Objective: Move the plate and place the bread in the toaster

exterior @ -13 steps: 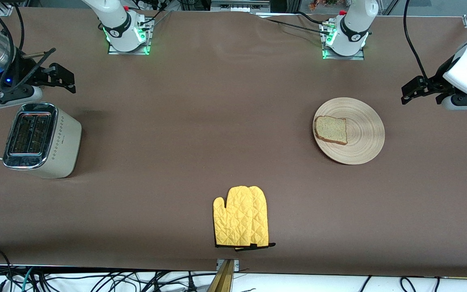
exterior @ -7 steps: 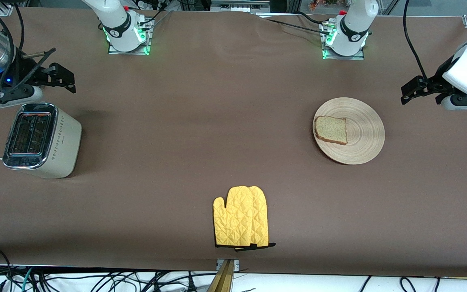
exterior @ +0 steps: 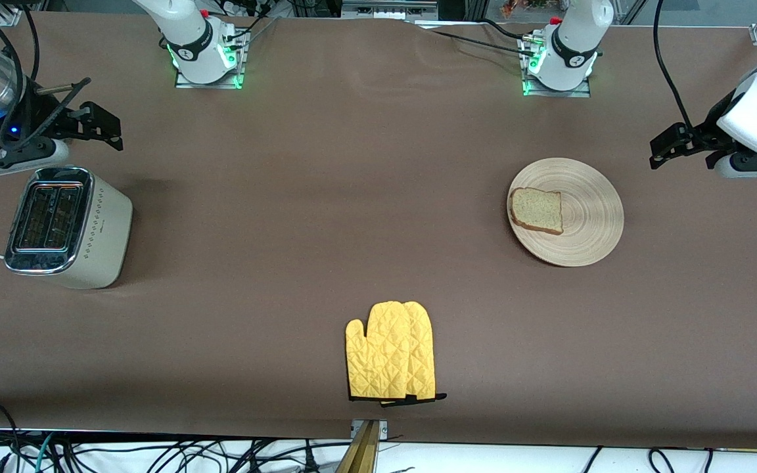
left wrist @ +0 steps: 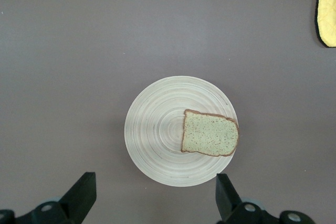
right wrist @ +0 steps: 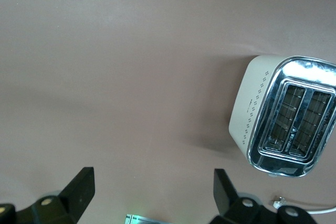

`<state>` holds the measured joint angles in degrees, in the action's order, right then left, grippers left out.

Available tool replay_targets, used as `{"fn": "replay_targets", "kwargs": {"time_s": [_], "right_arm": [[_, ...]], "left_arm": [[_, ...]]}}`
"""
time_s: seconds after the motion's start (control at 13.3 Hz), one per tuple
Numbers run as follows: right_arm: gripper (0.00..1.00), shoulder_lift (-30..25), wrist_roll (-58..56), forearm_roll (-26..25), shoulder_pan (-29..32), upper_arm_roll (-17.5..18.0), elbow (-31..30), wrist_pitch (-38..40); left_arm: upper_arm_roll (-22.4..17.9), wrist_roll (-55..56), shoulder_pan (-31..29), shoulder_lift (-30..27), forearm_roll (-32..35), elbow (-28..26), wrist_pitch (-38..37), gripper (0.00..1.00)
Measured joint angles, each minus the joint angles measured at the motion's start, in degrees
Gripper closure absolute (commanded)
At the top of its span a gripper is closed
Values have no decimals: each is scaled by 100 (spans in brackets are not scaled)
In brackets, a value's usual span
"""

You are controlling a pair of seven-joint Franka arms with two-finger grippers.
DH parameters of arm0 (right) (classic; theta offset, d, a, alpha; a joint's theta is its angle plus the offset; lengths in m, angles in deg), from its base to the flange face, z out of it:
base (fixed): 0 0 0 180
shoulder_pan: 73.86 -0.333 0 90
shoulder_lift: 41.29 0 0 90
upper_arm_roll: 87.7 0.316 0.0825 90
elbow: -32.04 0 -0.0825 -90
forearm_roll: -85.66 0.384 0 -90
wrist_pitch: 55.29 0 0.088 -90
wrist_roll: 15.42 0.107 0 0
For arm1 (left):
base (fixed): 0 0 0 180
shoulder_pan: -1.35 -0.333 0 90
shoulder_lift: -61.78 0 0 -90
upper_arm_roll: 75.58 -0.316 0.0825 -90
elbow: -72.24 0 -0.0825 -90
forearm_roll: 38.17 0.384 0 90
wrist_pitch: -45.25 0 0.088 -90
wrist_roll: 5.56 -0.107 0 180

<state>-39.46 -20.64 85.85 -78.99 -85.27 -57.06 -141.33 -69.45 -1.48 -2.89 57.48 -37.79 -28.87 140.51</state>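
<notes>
Brown table [exterior: 352, 197]: bread [exterior: 537, 210] on plate [exterior: 582, 230]; toaster [exterior: 66, 226] slots empty (both grippers spread, holding nothing).

My two white arms [exterior: 184, 26]: black joint bands, green-lit bases [exterior: 207, 69], black cables [exterior: 671, 72], black two-finger grippers [exterior: 99, 125].

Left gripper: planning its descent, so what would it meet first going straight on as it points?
Probably the plate, which fills the left gripper's wrist view; the exact line is unclear.
</notes>
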Motion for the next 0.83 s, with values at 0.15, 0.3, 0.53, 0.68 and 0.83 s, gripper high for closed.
{"fn": "replay_targets", "kwargs": {"time_s": [0.15, 0.3, 0.53, 0.68, 0.83], "right_arm": [[0, 0, 0, 0, 0, 0, 0, 2], [0, 0, 0, 0, 0, 0, -2, 4], [0, 0, 0, 0, 1, -1, -6, 7], [0, 0, 0, 0, 1, -1, -7, 8], [0, 0, 0, 0, 1, -1, -7, 8]], "left_arm": [[0, 0, 0, 0, 0, 0, 0, 0], [-14, 0, -14, 47, 0, -1, -3, 0], [-69, 0, -68, 204, 0, 0, -1, 0], [-72, 0, -86, 268, -1, 7, -9, 0], [-72, 0, -131, 273, -17, 24, -84, 0]]}}
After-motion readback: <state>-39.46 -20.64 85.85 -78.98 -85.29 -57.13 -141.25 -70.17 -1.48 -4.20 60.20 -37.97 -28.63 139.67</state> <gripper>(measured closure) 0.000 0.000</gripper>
